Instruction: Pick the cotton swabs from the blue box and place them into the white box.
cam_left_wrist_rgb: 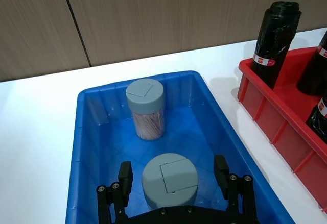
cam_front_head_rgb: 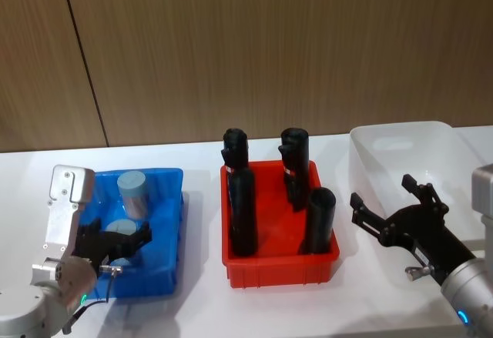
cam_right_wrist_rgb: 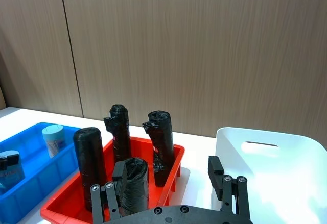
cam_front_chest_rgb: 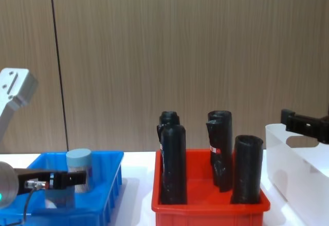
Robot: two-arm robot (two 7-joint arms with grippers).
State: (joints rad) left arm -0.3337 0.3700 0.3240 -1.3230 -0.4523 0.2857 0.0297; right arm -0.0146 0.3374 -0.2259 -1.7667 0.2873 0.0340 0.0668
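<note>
Of the 2 cotton swab tubs upright in the blue box (cam_left_wrist_rgb: pixel 87 157), the near tub (cam_left_wrist_rgb: pixel 169 180) sits between the fingers of the left pincer (cam_left_wrist_rgb: pixel 172 169), which is spread with a gap on both sides. The far tub (cam_left_wrist_rgb: pixel 145 109) stands by the back wall. The right pincer (cam_front_head_rgb: pixel 380 189) hovers spread over the white box (cam_front_head_rgb: pixel 400 128). A grip only on the smooth lid, or closing off-centre, could tip or drop the tub, and a low carry might clip the black cylinders (cam_front_head_rgb: pixel 243 215) in the red bin (cam_front_head_rgb: pixel 277 265).

Left pincer (cam_left_wrist_rgb: pixel 172 169) and right pincer (cam_front_head_rgb: pixel 383 192) agape.
</note>
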